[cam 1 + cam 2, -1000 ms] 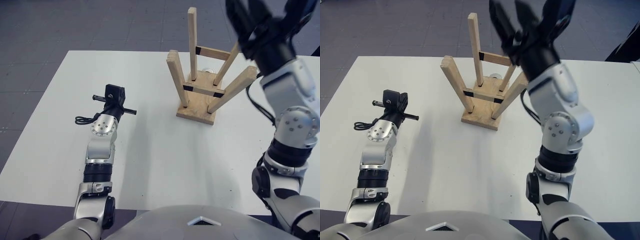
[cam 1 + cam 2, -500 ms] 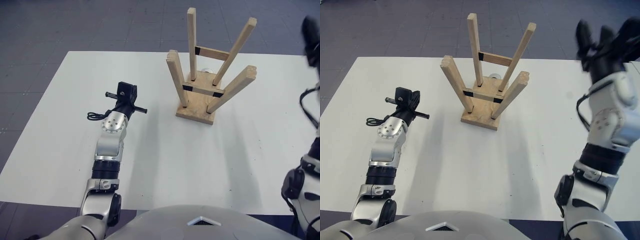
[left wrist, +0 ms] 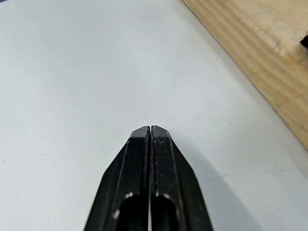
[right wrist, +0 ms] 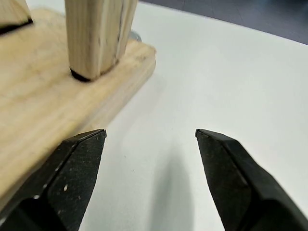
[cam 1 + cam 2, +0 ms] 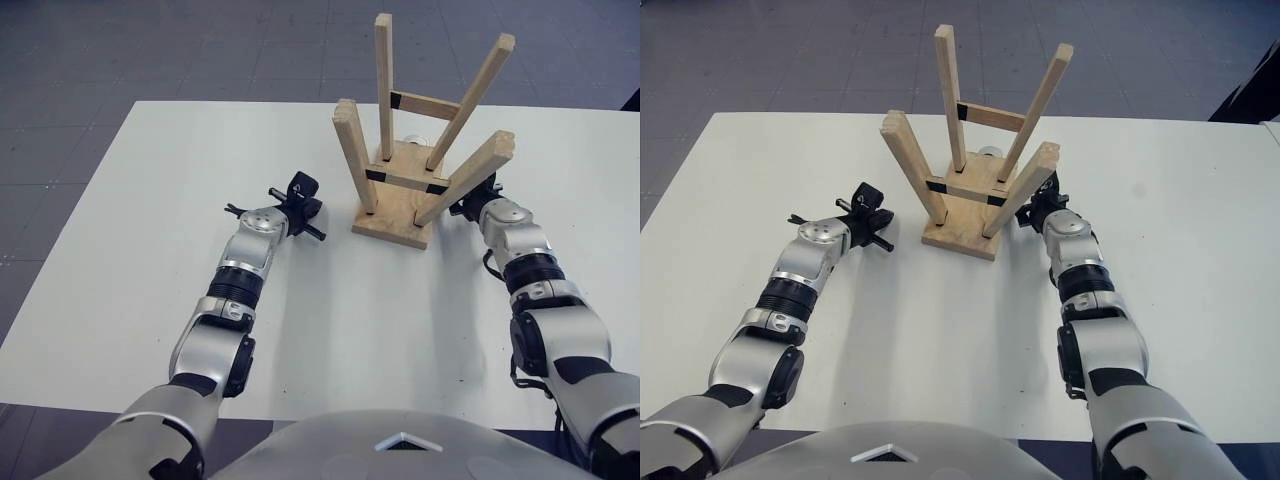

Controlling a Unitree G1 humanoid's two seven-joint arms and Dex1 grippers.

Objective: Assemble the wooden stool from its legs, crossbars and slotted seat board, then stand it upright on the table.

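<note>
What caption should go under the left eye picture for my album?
Wooden stool upside down on the white table, left gripper and right gripper flanking its seat board.

Lighting was bright, even and diffuse, apparently from overhead. The white table (image 5: 120, 250) was uniformly lit, with no hard glare noted. The floor (image 5: 150, 40) beyond it was markedly darker. All shadows were soft-edged. A pale band lay on the table just right of the left arm (image 5: 245, 275), and a faint one stretched nearward from the stool (image 5: 415, 170). A grey shadow fell beside the left gripper (image 3: 150, 129), and a dim patch lay beneath the right gripper (image 4: 150, 134).
</note>
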